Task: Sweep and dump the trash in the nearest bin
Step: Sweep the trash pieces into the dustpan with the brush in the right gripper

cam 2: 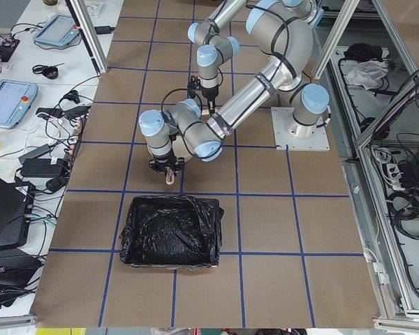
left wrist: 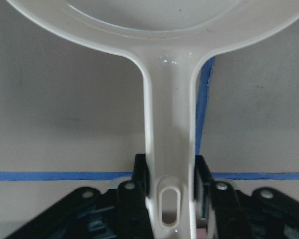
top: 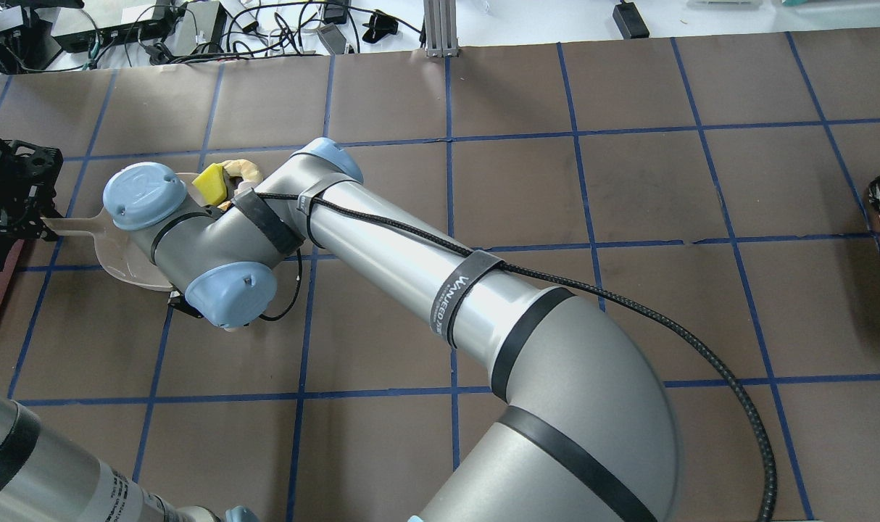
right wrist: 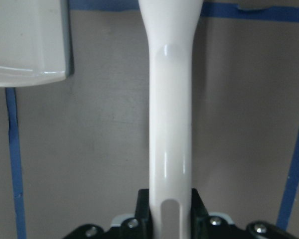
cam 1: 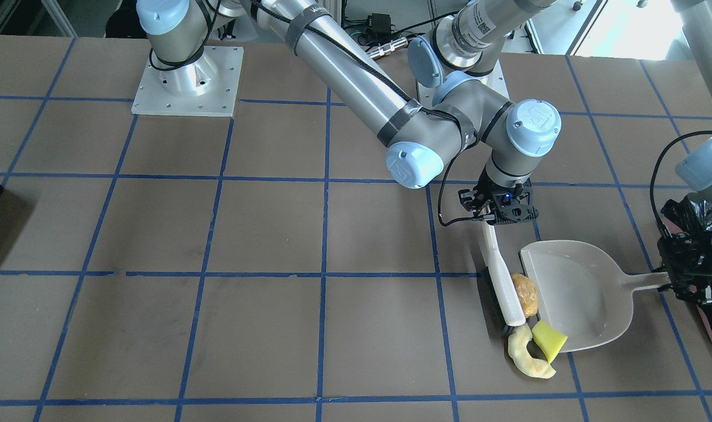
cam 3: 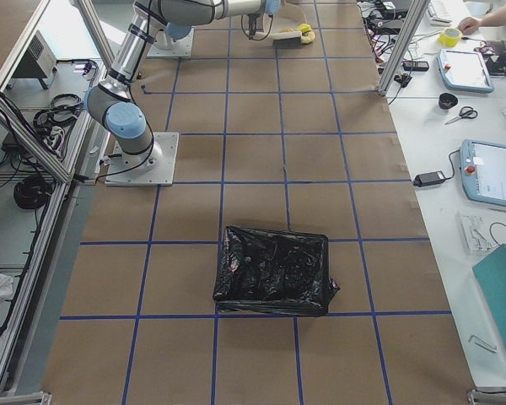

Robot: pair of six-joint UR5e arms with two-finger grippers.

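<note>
1. Brush handle (right wrist: 169,124), right of centre, pinched by my right gripper (right wrist: 169,199); my left gripper (left wrist: 172,174) clamps the dustpan (left wrist: 169,25).
2. Just frame-right of it, at the dustpan's mouth: potato lump (cam 1: 525,295), wedge (cam 1: 548,340), rind (cam 1: 526,354).

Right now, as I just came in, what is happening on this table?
The robot is sweeping scraps. Its right gripper holds a white brush by the handle; its left gripper holds the handle of a pale dustpan. A brown lump sits between the brush and the pan's open edge, with a yellow-green wedge and a pale rind at that edge's corner. The pan looks empty. The black-lined bin stands near the left arm.
</note>
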